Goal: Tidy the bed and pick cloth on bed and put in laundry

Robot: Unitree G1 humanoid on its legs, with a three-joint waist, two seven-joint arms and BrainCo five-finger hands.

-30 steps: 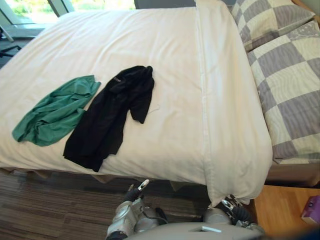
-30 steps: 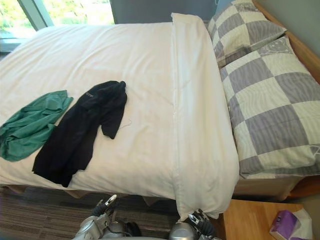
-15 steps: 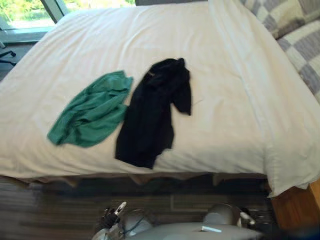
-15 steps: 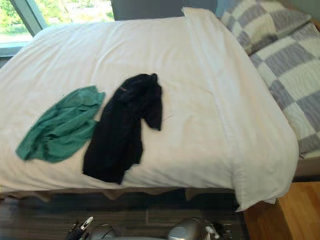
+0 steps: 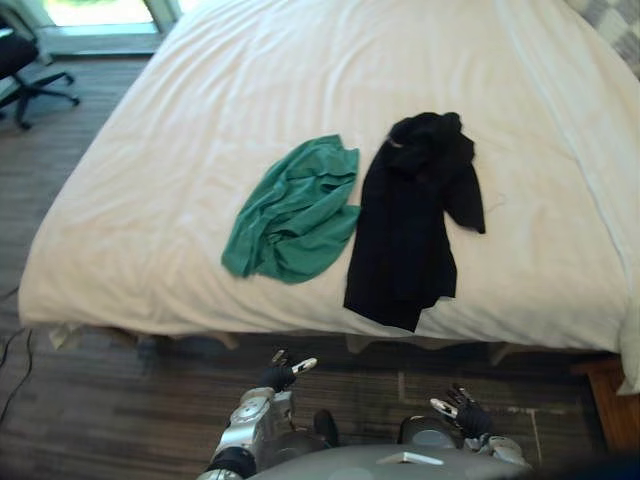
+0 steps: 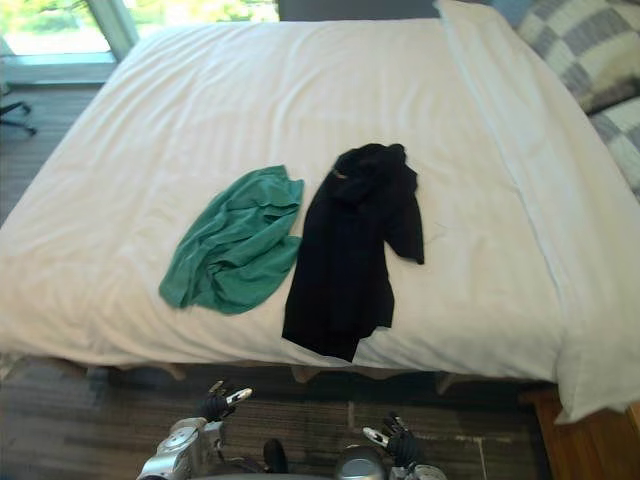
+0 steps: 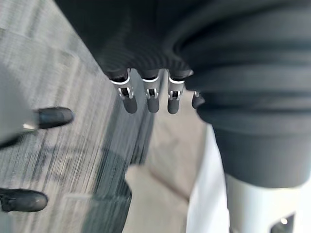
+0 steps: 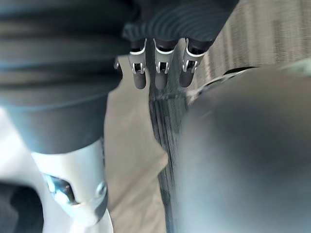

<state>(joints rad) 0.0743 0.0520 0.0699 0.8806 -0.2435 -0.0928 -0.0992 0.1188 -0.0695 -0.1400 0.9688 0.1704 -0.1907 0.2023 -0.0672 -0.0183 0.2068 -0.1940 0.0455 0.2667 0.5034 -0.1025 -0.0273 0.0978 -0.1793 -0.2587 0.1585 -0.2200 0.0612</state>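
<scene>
Two garments lay on the bed, brought square in front of the robot, with both hands empty.

Within the last second the head view had swung along the white bed [image 5: 150,180] toward its foot, sending the checked pillows [image 6: 585,45] out to the upper right corner. The clothes themselves had not shifted on the cover. The black garment [image 5: 405,235] lay stretched lengthwise, its lower end at the mattress's near edge. The crumpled green garment [image 5: 295,215] lay just beside it on the robot's left. The left hand [image 5: 281,372] and right hand [image 5: 462,411] hung low over the floor, short of the bed, fingers relaxed and grasping nothing. By my judgement the approach was done and the first pick-up had not begun; the black piece looked the nearer reach.
</scene>
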